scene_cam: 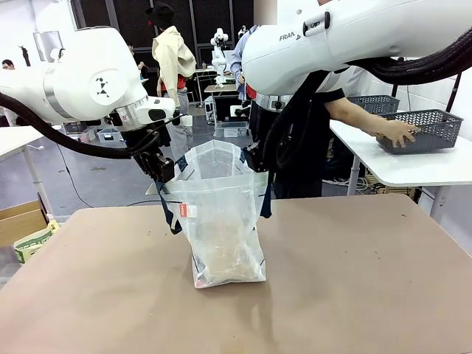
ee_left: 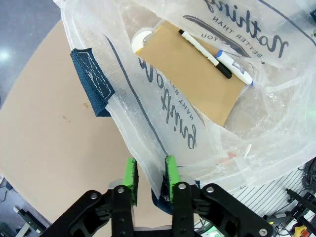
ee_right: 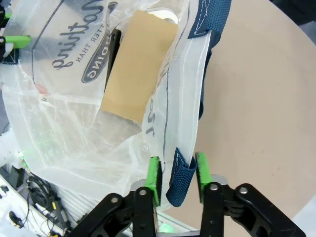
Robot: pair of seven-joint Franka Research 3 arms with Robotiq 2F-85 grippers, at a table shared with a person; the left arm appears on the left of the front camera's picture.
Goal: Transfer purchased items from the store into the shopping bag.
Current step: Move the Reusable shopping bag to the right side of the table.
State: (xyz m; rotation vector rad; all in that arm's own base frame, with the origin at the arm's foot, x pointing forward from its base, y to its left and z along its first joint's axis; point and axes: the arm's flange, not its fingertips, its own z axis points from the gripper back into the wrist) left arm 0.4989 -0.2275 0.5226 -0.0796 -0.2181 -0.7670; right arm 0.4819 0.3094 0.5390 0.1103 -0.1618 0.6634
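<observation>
Left gripper (ee_left: pixel 150 180) jaws parted astride shopping bag (scene_cam: pixel 221 221) rim, right gripper (ee_right: pixel 177 177) parted around its strap (ee_right: pixel 210 19): likely keeping mouth spread for loading. Bag stands on table (scene_cam: pixel 354 280); store (scene_cam: pixel 439 129) beyond, under person's hand (scene_cam: pixel 398 133).

I am working in what is looking like a robotics lab in a big open hall; my left arm (scene_cam: pixel 88 81) and right arm (scene_cam: pixel 354 37) are reaching over a brown table (scene_cam: pixel 354 295); grey floor (scene_cam: pixel 96 173) is stretching away behind; a white worktable (scene_cam: pixel 413 168) is standing alongside; cables (ee_right: pixel 39 190) are trailing below; a cardboard box (scene_cam: pixel 16 220) and a storage bin (scene_cam: pixel 234 130) are sitting about.
</observation>
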